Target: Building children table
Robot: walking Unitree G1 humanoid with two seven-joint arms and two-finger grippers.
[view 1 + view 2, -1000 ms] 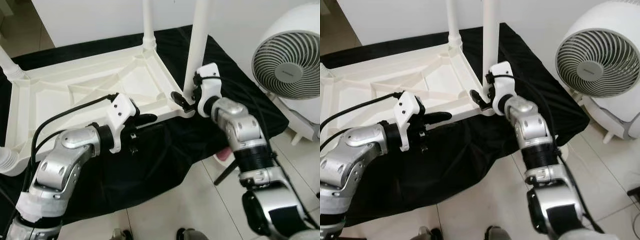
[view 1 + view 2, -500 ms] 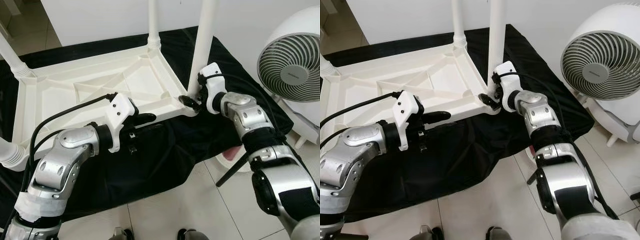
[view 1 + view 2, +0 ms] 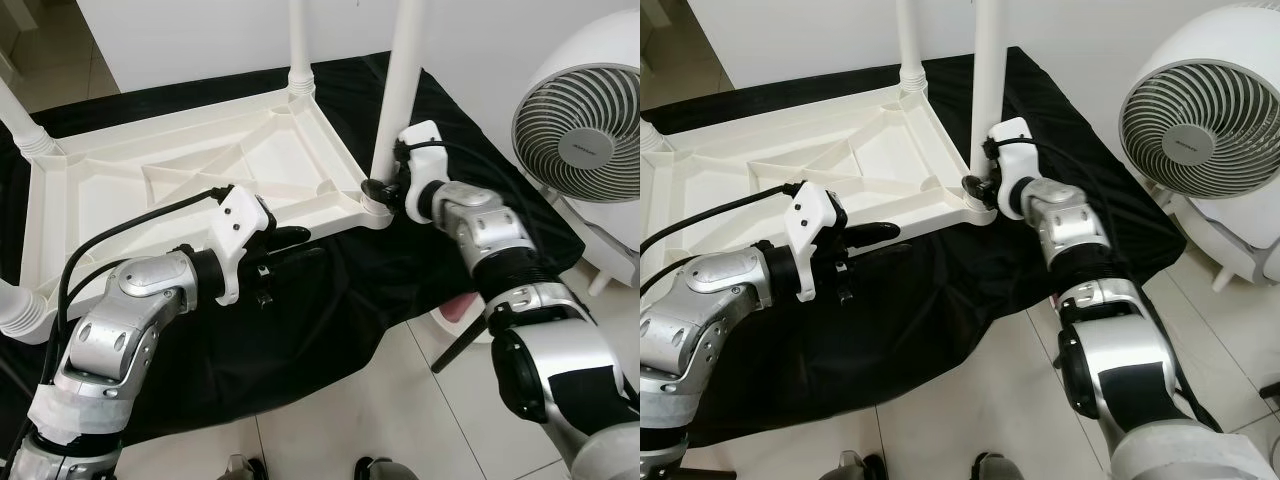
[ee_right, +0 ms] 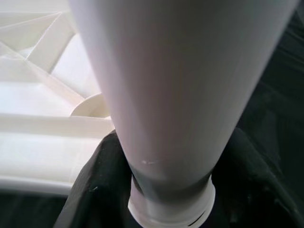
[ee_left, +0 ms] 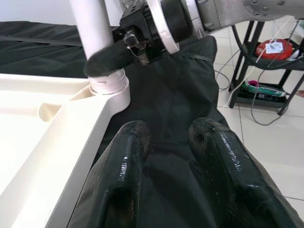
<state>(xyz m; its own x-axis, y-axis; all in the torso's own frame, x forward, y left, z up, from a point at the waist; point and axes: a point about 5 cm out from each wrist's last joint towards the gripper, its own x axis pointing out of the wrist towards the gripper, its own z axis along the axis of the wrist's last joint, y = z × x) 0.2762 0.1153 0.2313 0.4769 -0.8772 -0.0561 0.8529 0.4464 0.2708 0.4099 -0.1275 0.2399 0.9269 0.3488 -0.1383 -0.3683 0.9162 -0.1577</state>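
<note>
You've got one white plastic tabletop (image 3: 190,180), flipped underside-up on a black cloth (image 3: 300,330) that covers a low surface. Count the legs: four in view. Two stand upright at the far-right and near-right corners, leg (image 3: 299,45) at the back and leg (image 3: 405,75) nearer you, plus one leg (image 3: 18,115) at the far-left corner and one leg (image 3: 15,315) at the near-left corner, both cut off by the frame edge.

Two pincers at work. Your right pincer (image 3: 378,188) is clamped on the near-right leg just above its socket; in the right wrist view the black fingers (image 4: 90,190) sit either side of the tube. Your left pincer (image 3: 292,236) hovers over the cloth just beside the tabletop's near edge, fingers (image 5: 123,156) close together w/ a narrow gap, holding nothing.

Room: pale tiled floor (image 3: 400,410), white wall behind, one white round fan (image 3: 580,140) standing to the right, well apart from the tabletop. Left wrist view also shows a small rack w/ a red item (image 5: 273,47) and cables, too small to ID.
</note>
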